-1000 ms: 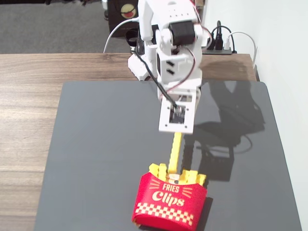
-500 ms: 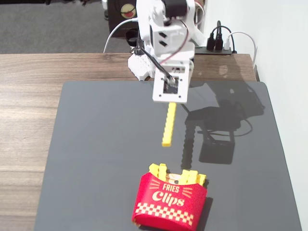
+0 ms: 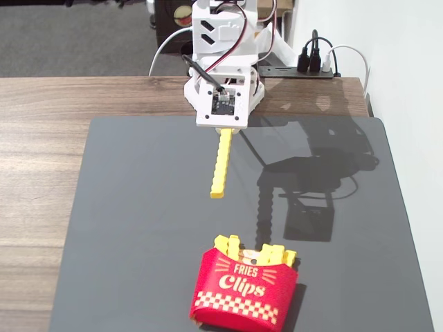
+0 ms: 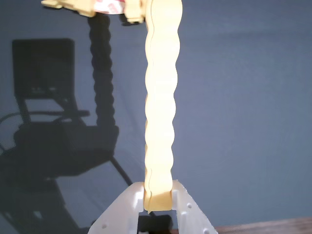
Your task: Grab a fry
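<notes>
My gripper point(image 4: 157, 195) is shut on one end of a long bright-yellow fry point(image 4: 161, 107) with wavy notched edges. In the fixed view the white arm hangs over the far edge of the dark mat, and the fry point(image 3: 221, 162) sticks out from under the gripper point(image 3: 225, 129) toward the camera, held above the mat. The red "Fries Clips" carton point(image 3: 243, 288) stands at the near middle of the mat with several yellow fries point(image 3: 228, 244) in its top. The carton's top with fries point(image 4: 92, 7) shows at the upper edge of the wrist view.
A dark grey mat point(image 3: 138, 207) covers a wooden table point(image 3: 41, 104). A white wall point(image 3: 408, 69) runs along the right. A power strip with plugs and cables point(image 3: 311, 63) lies at the far right behind the arm's base. The arm's shadow point(image 3: 311, 180) falls on the mat's right half.
</notes>
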